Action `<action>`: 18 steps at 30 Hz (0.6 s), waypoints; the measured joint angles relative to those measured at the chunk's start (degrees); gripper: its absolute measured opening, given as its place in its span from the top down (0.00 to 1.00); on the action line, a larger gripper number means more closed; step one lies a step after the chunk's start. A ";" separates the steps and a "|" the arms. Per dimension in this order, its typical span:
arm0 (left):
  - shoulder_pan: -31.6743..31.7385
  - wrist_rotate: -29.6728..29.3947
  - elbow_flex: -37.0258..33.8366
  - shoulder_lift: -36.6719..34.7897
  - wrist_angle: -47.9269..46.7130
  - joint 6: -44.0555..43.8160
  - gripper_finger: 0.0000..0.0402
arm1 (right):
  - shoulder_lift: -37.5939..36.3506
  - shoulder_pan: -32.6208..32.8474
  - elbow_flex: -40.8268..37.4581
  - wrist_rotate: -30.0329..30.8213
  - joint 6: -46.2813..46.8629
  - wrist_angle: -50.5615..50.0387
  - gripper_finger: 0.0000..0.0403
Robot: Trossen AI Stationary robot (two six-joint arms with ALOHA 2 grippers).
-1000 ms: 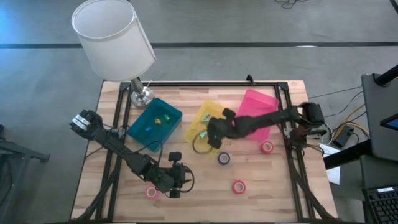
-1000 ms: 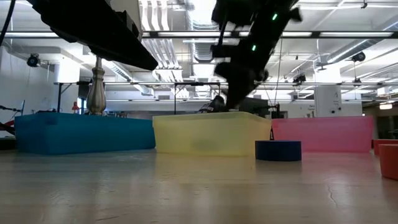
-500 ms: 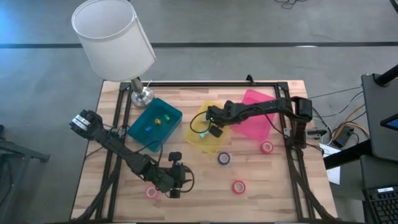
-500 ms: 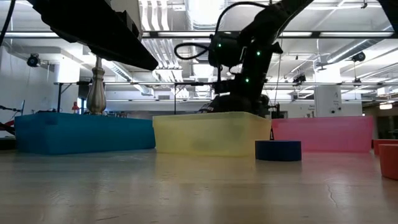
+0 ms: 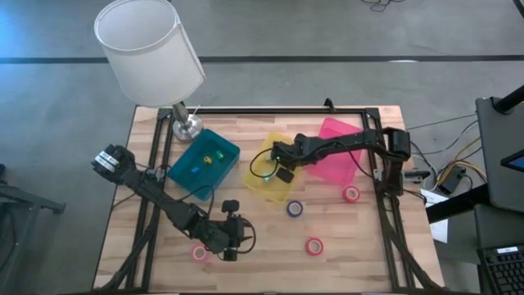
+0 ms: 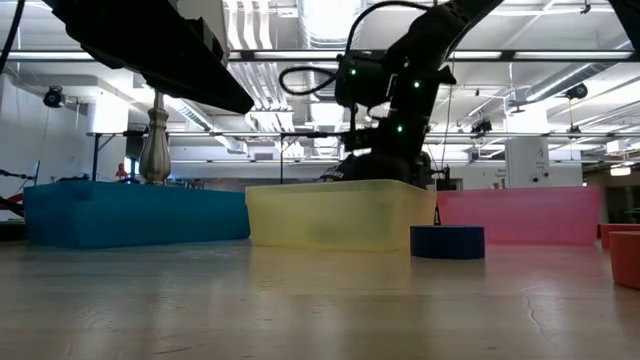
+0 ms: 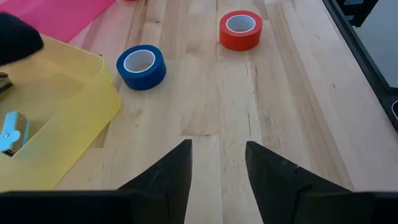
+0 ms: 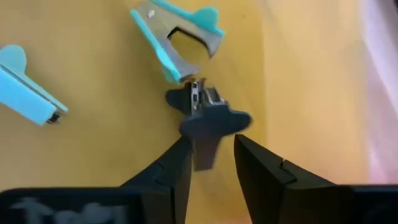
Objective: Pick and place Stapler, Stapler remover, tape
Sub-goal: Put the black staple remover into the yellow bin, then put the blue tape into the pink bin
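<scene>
Since a second ago the right gripper (image 8: 211,163) has swung over the yellow bin (image 5: 264,182), fingers now parted above a dark staple remover (image 8: 208,118) lying beside two teal ones (image 8: 180,37). The blue tape roll (image 5: 295,208) sits at the bin's five o'clock. The left gripper (image 7: 217,171), open, waits near the pink tape roll (image 5: 199,252).

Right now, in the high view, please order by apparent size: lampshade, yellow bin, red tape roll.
1. lampshade, though it stands nearer the camera, which enlarges it
2. yellow bin
3. red tape roll

Grey floor (image 5: 327,33) around the wooden table (image 5: 344,246) — white-shaded lamp (image 5: 147,49) at its corner.
</scene>
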 joint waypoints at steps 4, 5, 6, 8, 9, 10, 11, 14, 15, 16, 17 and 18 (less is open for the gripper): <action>-0.02 0.01 -0.01 0.00 -0.01 0.00 0.62 | -2.33 0.17 0.71 -0.02 0.17 -3.60 0.69; -0.02 0.02 -0.01 0.00 -0.01 0.00 0.62 | -3.11 0.43 1.04 -0.10 0.75 -5.05 0.68; -0.02 0.00 -0.02 0.00 -0.02 0.00 0.62 | -3.89 0.79 1.42 -0.34 1.72 -6.67 0.68; -0.02 0.01 -0.02 0.00 -0.01 0.00 0.62 | -5.56 1.65 2.17 -1.89 4.05 -8.89 0.68; -0.02 0.01 -0.02 0.00 -0.02 -0.02 0.62 | -6.30 2.20 2.34 -3.13 5.38 -9.54 0.68; -0.02 0.01 -0.02 0.00 -0.02 -0.06 0.62 | -7.03 2.84 2.40 -4.48 6.64 -10.05 0.68; -0.02 0.01 -0.02 0.00 -0.02 -0.15 0.62 | -7.85 3.57 2.40 -5.90 7.48 -10.30 0.68; -0.02 0.02 -0.02 0.00 -0.01 -0.45 0.62 | -10.35 6.69 2.36 -7.42 8.84 -10.20 0.70; -0.02 0.02 -0.03 0.00 -0.02 -0.71 0.62 | -11.19 7.85 2.25 -7.36 9.49 -10.20 0.70; -0.02 0.02 -0.03 0.00 -0.02 -0.80 0.62 | -12.08 9.12 2.07 -7.35 10.53 -10.25 0.71; -0.02 0.02 -0.04 0.00 -0.02 -0.90 0.62 | -12.83 10.49 1.91 -7.32 11.91 -10.37 0.72; -0.02 0.02 -0.02 0.00 -0.02 -1.00 0.62 | -13.53 11.87 1.85 -7.28 13.49 -10.35 0.72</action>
